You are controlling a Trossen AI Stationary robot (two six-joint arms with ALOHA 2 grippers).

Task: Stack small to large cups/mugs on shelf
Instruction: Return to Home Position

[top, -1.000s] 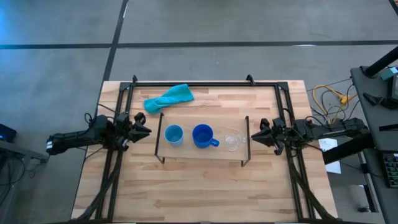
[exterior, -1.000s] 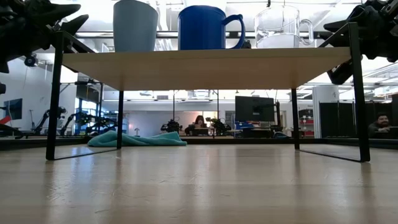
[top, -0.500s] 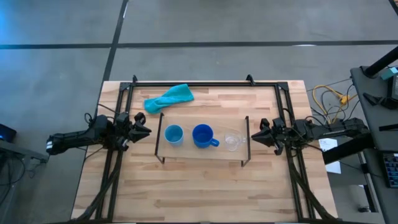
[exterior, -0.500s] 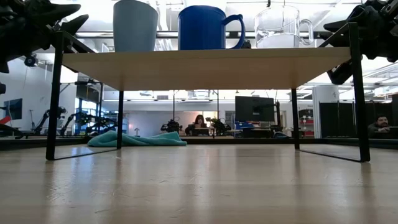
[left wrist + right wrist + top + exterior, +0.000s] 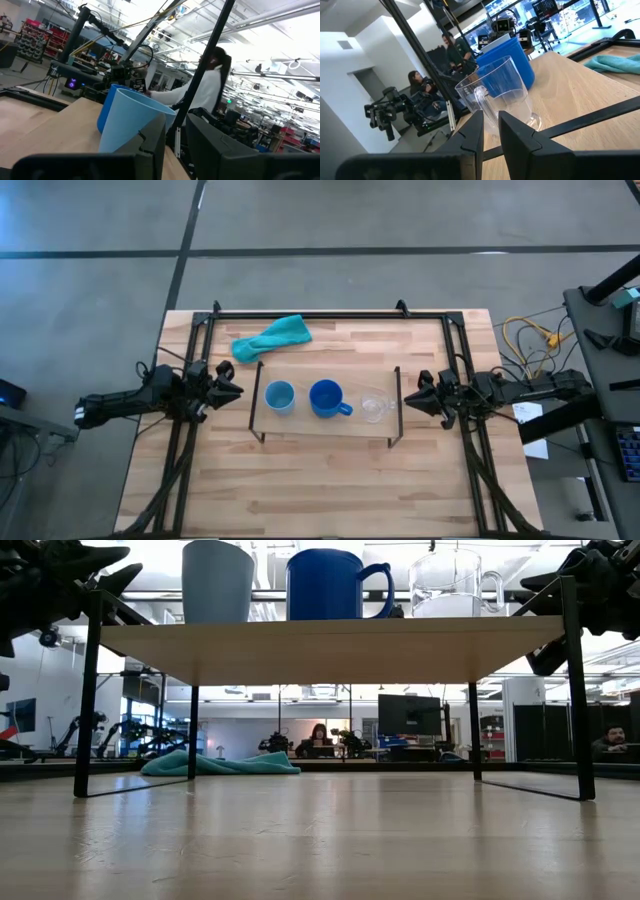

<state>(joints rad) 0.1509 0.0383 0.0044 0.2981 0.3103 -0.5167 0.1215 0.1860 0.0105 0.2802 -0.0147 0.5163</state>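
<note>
Three vessels stand in a row on the low wooden shelf [image 5: 300, 423], upright on their bases: the light-blue cup [image 5: 279, 396], the dark-blue mug [image 5: 325, 398] with its handle toward the glass, and the clear glass cup [image 5: 375, 408]. The low view shows them on the board [image 5: 330, 640]: cup [image 5: 218, 580], mug [image 5: 330, 585], glass [image 5: 450, 585]. My left gripper [image 5: 234, 380] hovers nearly shut just off the shelf's left end, facing the light-blue cup [image 5: 130, 120]. My right gripper [image 5: 414, 392] hovers nearly shut off the right end, facing the glass [image 5: 495, 95].
A teal cloth [image 5: 272, 337] lies crumpled on the table behind the shelf's left end. The table's black frame rails [image 5: 330, 314] run along the far edge and both sides. Bare wood [image 5: 330, 490] lies in front of the shelf. People sit in the room beyond.
</note>
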